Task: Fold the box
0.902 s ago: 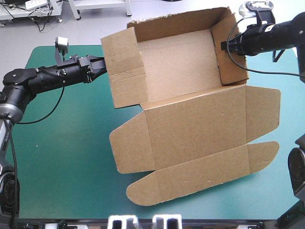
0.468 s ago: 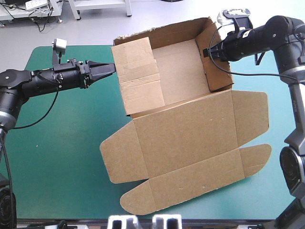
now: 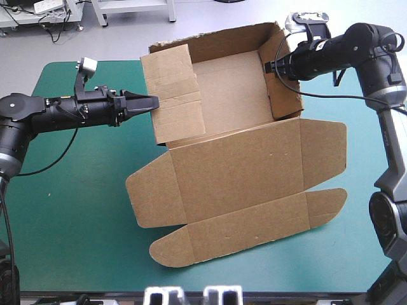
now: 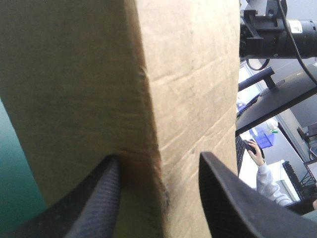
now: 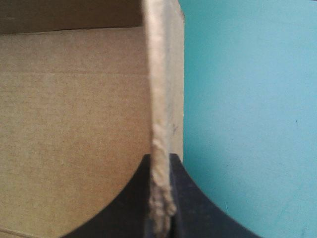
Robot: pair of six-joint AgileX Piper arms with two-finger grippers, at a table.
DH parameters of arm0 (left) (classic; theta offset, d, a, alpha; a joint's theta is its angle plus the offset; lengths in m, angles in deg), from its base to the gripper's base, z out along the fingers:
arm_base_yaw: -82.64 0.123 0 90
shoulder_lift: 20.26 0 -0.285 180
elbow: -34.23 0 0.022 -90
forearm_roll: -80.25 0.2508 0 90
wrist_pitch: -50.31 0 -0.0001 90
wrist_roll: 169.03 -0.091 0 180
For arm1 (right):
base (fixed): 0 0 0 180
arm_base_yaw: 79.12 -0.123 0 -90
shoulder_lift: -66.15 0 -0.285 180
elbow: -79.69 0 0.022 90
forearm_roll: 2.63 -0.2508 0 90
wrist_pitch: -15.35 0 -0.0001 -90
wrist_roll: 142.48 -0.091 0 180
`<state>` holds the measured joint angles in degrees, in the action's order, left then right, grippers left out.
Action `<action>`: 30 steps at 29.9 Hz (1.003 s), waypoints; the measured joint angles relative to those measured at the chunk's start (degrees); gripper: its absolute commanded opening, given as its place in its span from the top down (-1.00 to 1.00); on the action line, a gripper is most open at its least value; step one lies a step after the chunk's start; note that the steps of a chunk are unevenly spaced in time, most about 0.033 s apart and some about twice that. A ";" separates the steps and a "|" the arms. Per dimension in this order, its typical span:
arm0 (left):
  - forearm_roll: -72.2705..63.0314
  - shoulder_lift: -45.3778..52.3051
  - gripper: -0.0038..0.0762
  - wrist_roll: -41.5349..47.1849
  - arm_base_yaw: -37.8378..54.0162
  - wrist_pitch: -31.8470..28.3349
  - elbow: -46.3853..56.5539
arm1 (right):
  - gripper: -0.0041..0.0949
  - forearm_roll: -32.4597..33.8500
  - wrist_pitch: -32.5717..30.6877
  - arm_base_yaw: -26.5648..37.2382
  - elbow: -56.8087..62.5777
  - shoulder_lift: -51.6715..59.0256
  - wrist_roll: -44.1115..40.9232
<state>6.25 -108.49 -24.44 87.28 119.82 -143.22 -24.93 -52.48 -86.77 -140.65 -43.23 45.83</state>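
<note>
— Box: position and state, nearest part first?

— Above the table, toward its far side. Nearest, the front flap lies flat with its rounded ends spread. Behind it the lid also lies flat, and its side flaps are unfolded on the cover. None of this looks worked.

— And the tray?

— Beyond the lid, at the far edge. The floor is held up off the table and three walls are up: left wall, right wall, back wall. The left wall leans rather than standing square, and creases run across it (a part to be turned inward, I judge, and not yet turned).

— Grippers?

— The left gripper is at the left wall's outer side. Its own view shows the fingers standing apart with the wall's board between them, not pinched. The right gripper is clamped on the right wall's edge, its fingers all but meeting on the board.

— Assessment?

— About the middle of the job. The walls are raised, so that step is done. Outstanding, in my judgement: tucking both side walls to secure them, then the lid flaps. I cannot tell whether any wall is locked.
</note>
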 measured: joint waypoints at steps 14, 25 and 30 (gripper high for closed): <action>23.46 0.07 0.01 13.01 -13.69 -17.42 -3.90 | 0.96 8.06 0.18 -4.79 0.00 -2.17 -5.41; 64.83 -1.89 0.01 45.13 -25.45 -15.03 -5.81 | 0.97 11.76 1.66 -12.18 0.00 -5.23 -10.03; 67.75 -3.65 0.01 48.52 -25.52 -13.39 -5.81 | 0.97 13.24 2.40 -14.45 0.00 -5.86 -11.36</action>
<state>74.00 -112.13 24.08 61.76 106.42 -149.03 -11.69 -50.08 -101.22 -140.65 -49.09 34.47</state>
